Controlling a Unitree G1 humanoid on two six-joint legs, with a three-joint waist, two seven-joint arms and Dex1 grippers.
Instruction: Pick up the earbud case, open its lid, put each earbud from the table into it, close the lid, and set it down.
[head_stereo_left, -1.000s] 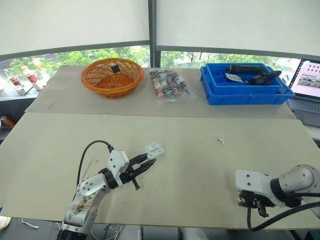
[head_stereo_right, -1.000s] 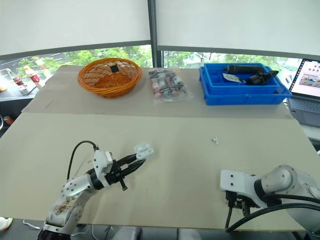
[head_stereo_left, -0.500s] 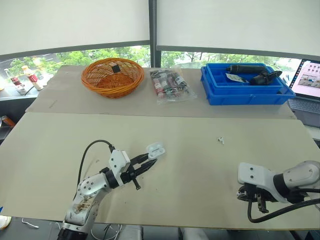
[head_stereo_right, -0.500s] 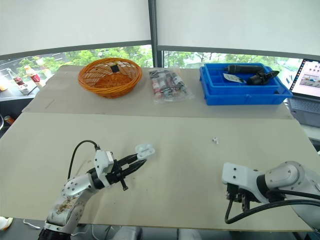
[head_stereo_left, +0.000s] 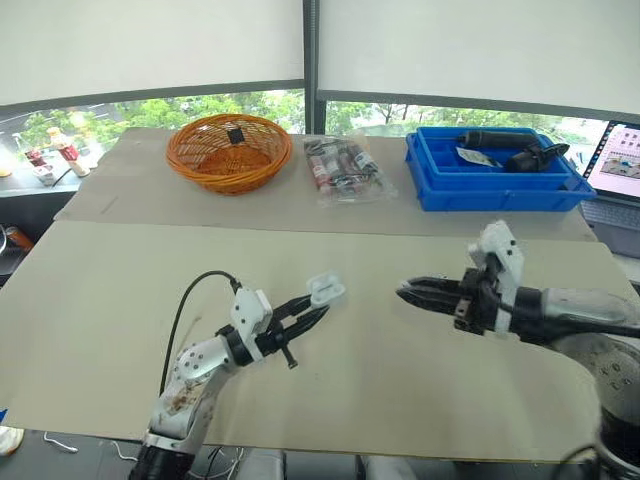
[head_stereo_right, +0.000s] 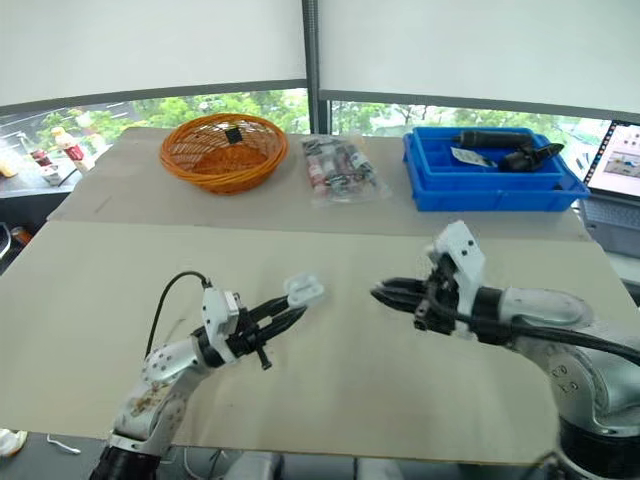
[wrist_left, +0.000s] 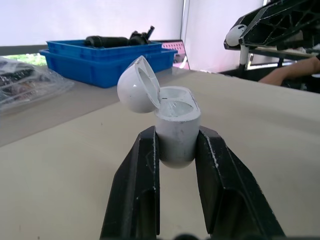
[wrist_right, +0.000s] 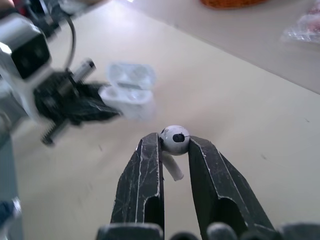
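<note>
The left gripper (head_stereo_left: 318, 308) is clenched on the earbud case (head_stereo_left: 326, 291) and holds it in the air above the table (head_stereo_left: 100, 290), with the body of the case pinched between the two fingers and the lid (wrist_left: 137, 85) swung back, so the inside is open. The right gripper (head_stereo_left: 405, 292) points toward the case from the robot's right side, near it but apart, and it grips one earbud (wrist_right: 174, 140) by the round head, the short stem hanging free below the fingertips. I cannot tell if the case already has an earbud inside. The case looks like a small, light, hard shell of smooth plastic, so I judge it can slip or turn between the fingers when something pushes on it. The hold low on the body, under the rim, seems right, because it leaves the opening and the hinge free. The earbud is very small, light and glossy, and its round head may roll in the grip. It should probably go in stem first with a soft push, since a hard press could tilt the case.
</note>
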